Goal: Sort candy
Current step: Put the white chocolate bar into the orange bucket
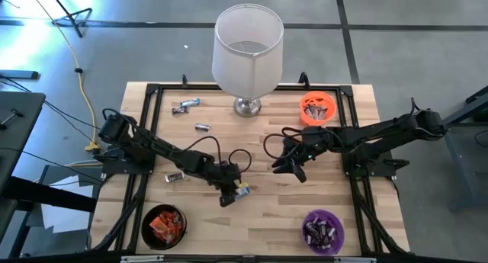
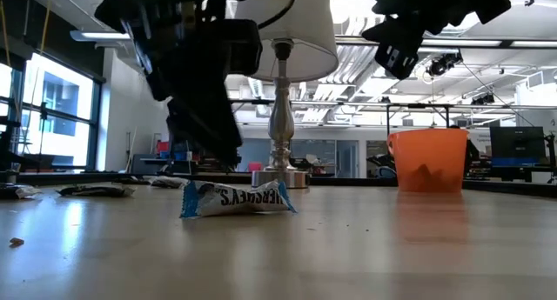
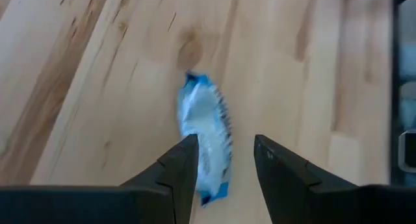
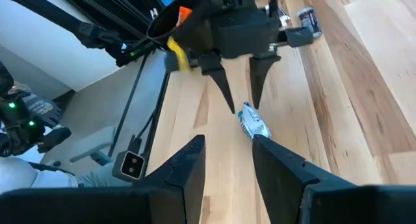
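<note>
High view shows the sorting partly done. The small black bowl holds orange-red candy, the small purple bowl holds dark brown candy, and the small orange bowl has a few pieces too. Some wrapped candy is not sorted yet: a shiny blue-white bar lies on the wooden desk right by the left hand, another piece lies beside the left arm, and more pieces lie near the tall white lamp. The left hand's fingers are apart, above the blue-white bar, not squeezing it. The right hand hangs over the middle of the desk, fingers apart, holding nothing.
</note>
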